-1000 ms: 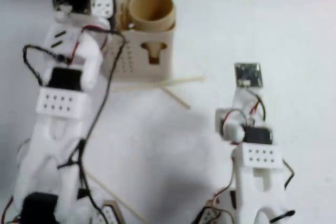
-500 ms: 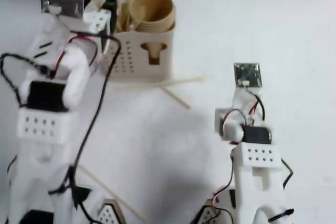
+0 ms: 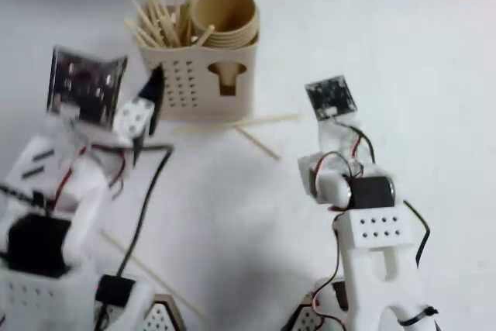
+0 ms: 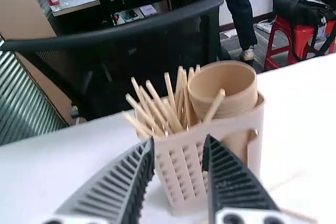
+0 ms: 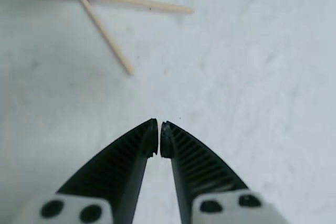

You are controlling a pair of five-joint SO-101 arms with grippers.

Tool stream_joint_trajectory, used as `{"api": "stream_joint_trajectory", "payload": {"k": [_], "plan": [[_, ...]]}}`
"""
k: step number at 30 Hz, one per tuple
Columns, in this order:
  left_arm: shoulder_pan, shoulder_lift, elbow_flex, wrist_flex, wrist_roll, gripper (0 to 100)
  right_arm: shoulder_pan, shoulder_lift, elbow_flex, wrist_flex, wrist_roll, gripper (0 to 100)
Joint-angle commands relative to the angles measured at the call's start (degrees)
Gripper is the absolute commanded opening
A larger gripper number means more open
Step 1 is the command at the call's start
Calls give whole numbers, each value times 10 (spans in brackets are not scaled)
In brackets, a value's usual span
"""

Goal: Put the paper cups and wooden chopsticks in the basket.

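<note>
Standing near the far edge of the desk, the basket holds a stack of paper cups in its right half. A bundle of chopsticks fans out of its left half, their tips leaning past the rim.

Two more sticks lie on the desk just in front of the basket. The long chopstick runs along the basket's front edge and out past its right corner. The short chopstick angles away from it toward the right arm. The two meet near the basket's front right corner. A third chopstick lies slantwise near the front of the desk, beside the left arm's base.

The left gripper hangs just in front of the basket's left front corner, jaws a little apart with nothing between them. The right gripper points down at the desk, fingertips together or all but so, holding nothing. It is near the short chopstick's end but apart from it.

White desk surface spreads between the two arms and to the right of the basket, out to the far edge.
</note>
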Motion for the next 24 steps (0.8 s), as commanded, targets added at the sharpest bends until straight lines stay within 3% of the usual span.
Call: {"api": "stream_joint_trajectory", "payload": {"k": [1,9,17,24], "plan": [[4,-80,66,4,-4,161,-12,40,-66,6,10,28],[-65,-206,251,-25,-4,164,-57,264,-160,5,36,135],[-139,-269,424,-92,-4,164,-119,434,-221,-55,43,137],[-160,-318,546,-135,-3,162,-109,538,-258,-111,118,135]]}}
